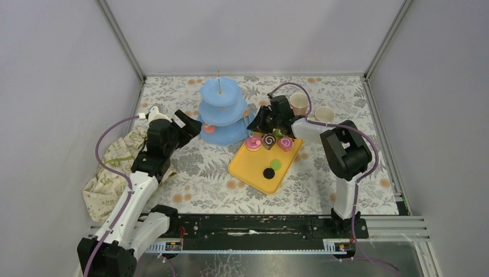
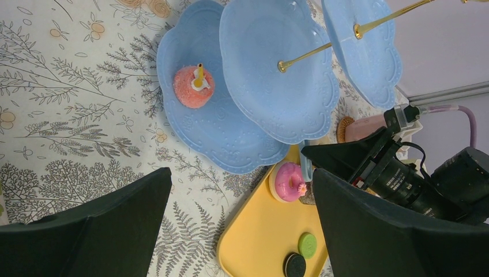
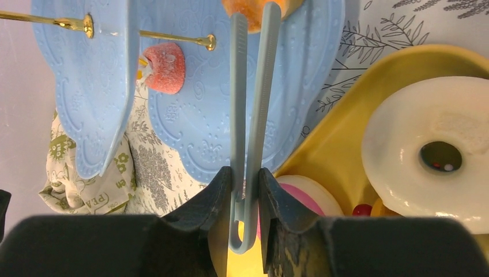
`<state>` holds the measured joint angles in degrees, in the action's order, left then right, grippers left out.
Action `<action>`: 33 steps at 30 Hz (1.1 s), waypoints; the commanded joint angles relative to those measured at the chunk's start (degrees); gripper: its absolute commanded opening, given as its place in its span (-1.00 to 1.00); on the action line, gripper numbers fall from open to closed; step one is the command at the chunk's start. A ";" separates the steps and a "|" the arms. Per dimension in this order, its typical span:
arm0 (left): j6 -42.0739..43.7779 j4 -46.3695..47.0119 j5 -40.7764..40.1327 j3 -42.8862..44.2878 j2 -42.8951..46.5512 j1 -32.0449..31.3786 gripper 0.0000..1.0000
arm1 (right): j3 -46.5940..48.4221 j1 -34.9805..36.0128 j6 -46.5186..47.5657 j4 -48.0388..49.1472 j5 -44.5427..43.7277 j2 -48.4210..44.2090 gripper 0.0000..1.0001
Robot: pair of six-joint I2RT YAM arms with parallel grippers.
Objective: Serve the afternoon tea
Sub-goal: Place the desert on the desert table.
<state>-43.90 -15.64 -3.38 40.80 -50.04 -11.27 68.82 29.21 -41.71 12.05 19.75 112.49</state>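
The light-blue three-tier stand [image 1: 222,109] stands at the back, with a red-orange pastry [image 2: 193,86] on its lowest tier. My right gripper [image 3: 245,179] is shut on pale blue tongs [image 3: 251,115]. The tong tips pinch an orange pastry [image 3: 254,8] over one of the stand's tiers. Beside the stand, my left gripper [image 2: 241,190] is open and empty above the tablecloth. A pink donut [image 1: 252,142], a brown swirl pastry [image 1: 269,141], a green one [image 1: 276,164] and a black one [image 1: 269,172] lie on the yellow tray [image 1: 254,167]. A pink mug [image 1: 298,104] and a pale mug [image 1: 324,113] stand behind the tray.
A beige cloth with green print [image 1: 112,173] lies crumpled at the left edge beside my left arm. Grey walls enclose the table on three sides. The floral tablecloth [image 1: 196,173] covers the table.
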 commanded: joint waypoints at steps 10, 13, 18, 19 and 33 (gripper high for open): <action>0.39 3.83 0.37 0.85 0.60 -0.42 1.00 | 1.05 -0.18 2.12 -1.99 -2.87 -2.55 -1.00; 0.31 3.90 0.39 0.82 0.48 -0.37 1.00 | 1.10 -0.17 2.58 -2.38 -3.33 -2.80 -1.00; 0.14 4.21 0.60 0.66 0.25 -0.35 1.00 | 1.00 -0.20 3.36 -3.60 -4.53 -3.48 -1.00; 0.06 4.29 0.71 0.64 0.14 -0.41 1.00 | 1.32 -0.16 3.51 -4.07 -4.54 -3.30 -1.00; 0.36 4.30 0.37 0.33 0.56 -0.42 1.00 | 6.36 -0.16 4.23 -6.63 -4.15 0.83 -1.00</action>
<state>-43.90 -14.96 -3.36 40.80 -50.06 -11.27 70.96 29.19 -38.79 5.32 15.90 112.64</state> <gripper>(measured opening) 0.998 0.261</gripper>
